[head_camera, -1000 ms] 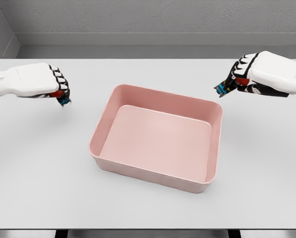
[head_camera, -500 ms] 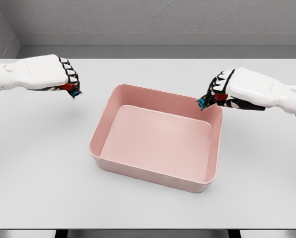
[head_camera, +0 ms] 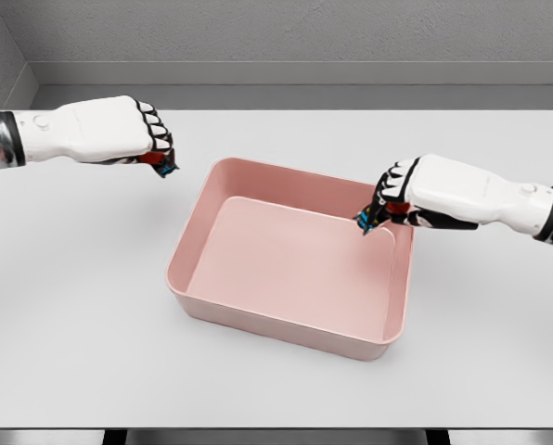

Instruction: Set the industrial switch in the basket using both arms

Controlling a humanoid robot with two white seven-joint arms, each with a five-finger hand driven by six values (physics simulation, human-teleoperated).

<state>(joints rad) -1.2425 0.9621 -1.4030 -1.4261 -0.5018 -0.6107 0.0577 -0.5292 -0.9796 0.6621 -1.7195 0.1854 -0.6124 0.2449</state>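
Note:
A pink rectangular basket (head_camera: pixel 214 312) sits in the middle of the white table (head_camera: pixel 72 324). My left hand (head_camera: pixel 145 146) hovers just left of the basket's far left corner, fingers curled around a small red and blue industrial switch (head_camera: pixel 163 164). My right hand (head_camera: pixel 392 197) hangs over the basket's far right corner, shut on a second small switch (head_camera: pixel 367 219) whose blue and red tip points down over the inside of the basket. Both switches are mostly hidden by the fingers.
A grey wall (head_camera: pixel 286 37) runs behind the table's far edge. The table's front edge lies near the bottom of the view.
Both hands have moved inward toward the basket with their switches. The right hand has dropped from above the right table side to over the basket's far right corner.

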